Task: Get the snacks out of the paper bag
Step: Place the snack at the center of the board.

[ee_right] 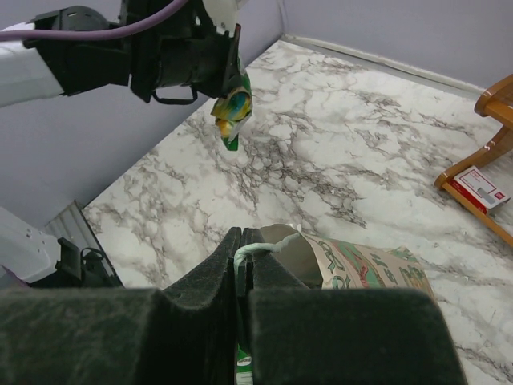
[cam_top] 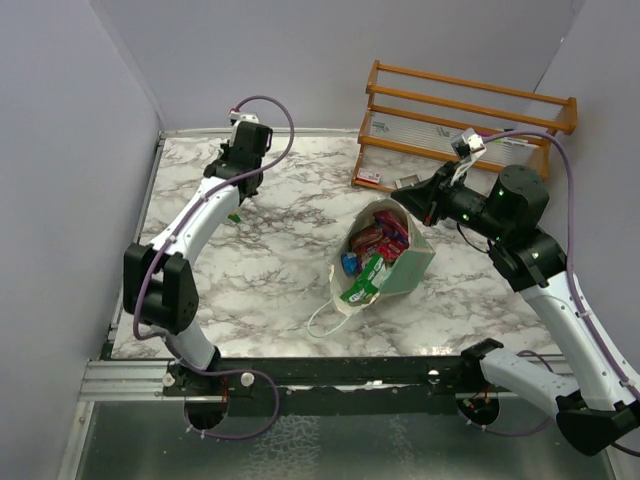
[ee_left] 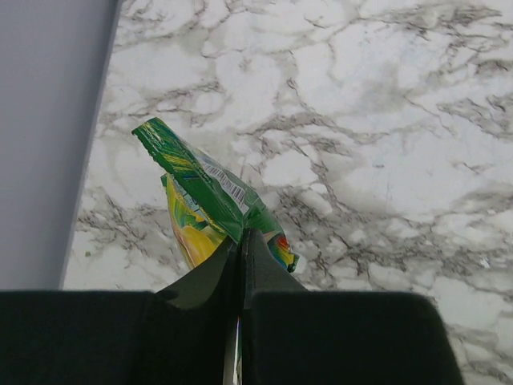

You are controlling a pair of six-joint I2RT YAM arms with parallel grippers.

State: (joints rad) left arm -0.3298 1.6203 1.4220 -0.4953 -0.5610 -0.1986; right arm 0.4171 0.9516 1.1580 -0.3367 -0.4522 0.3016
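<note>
On the far left of the marble table [cam_top: 280, 290], your left gripper [ee_left: 242, 241] has its jaws clenched on one snack, a green and yellow packet [ee_left: 210, 188]. The packet hangs from the fingertips over the far left part of the marble, close to the grey side wall, well apart from the bag. If you go to the right, in the middle of the table you find the paper bag [cam_top: 405, 272]. It leans over with its open mouth facing up towards the near left and its printed mint-green side to the right. Inside it you can see the other snacks [cam_top: 378, 245], red-pink, purple, blue and green packets lying close together. One white cord handle [cam_top: 322, 322] lies loose on the marble at the near left corner of the bag. At the far rim of the bag your right gripper [ee_right: 242, 245] is closed tight on the bag, with the second cord handle [ee_right: 264, 248] coming out just beside its fingertips. Further to the right, at the far right corner, the wooden rack [cam_top: 470, 110] stands against the wall, and a white-and-red card [ee_right: 479, 186] lies at its foot.
</note>
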